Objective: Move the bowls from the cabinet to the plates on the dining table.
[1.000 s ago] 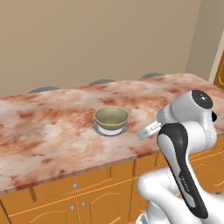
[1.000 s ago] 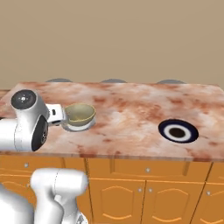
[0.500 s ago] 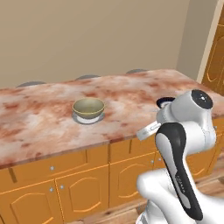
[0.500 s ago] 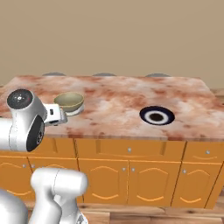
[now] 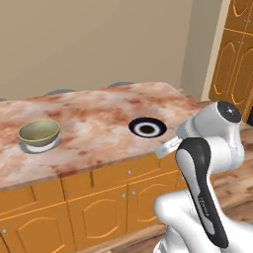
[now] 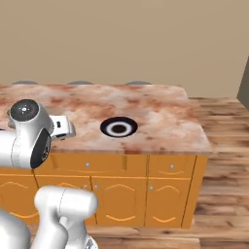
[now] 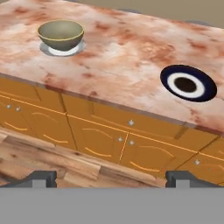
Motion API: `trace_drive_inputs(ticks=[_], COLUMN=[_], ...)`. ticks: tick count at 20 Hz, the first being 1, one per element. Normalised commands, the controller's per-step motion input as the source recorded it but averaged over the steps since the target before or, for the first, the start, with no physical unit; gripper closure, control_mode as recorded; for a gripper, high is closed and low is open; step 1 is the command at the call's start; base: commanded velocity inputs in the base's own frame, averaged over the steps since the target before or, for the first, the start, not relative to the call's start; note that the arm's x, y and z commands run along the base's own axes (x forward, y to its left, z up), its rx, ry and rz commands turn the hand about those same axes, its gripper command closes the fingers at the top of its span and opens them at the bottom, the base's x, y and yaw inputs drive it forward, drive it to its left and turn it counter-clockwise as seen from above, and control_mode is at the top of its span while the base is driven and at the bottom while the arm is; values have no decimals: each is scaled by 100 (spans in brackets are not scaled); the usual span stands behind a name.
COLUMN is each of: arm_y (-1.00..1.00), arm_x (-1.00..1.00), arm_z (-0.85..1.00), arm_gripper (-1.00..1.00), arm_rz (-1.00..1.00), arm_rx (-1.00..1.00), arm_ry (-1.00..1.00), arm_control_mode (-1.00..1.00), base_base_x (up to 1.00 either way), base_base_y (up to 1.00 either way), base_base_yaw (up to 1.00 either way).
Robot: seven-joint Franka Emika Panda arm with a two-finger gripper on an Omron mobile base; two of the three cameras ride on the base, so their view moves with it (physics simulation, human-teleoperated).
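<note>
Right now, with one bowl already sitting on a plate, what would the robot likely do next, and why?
Probably drive on toward the cabinet for the second bowl. One olive bowl already rests on the pale plate, the dark navy plate on the dining table lies bare, and the gripper is open, holding nothing.
</note>
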Motion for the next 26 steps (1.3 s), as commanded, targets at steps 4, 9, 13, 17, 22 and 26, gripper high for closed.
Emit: trace_drive_inputs(ticks=[4,9,13,17,22,26], arm_y=[0,0,0,0,0,0], arm_x=[0,0,0,0,0,0], arm_z=[0,0,0,0,0,0], arm_gripper=[-100,-100,-100,-100,-100,-100], arm_rz=[0,0,0,0,0,0], arm_rx=[0,0,0,0,0,0], arm_ry=[0,0,0,0,0,0], arm_control_mode=[100,100,100,100,100,100], base_base_x=[-1,-7,0,0,0,0], base_base_y=[-98,-84,-78,-79,-96,-92], base_base_yaw=[-13,-28,-41,-42,-30,-28])
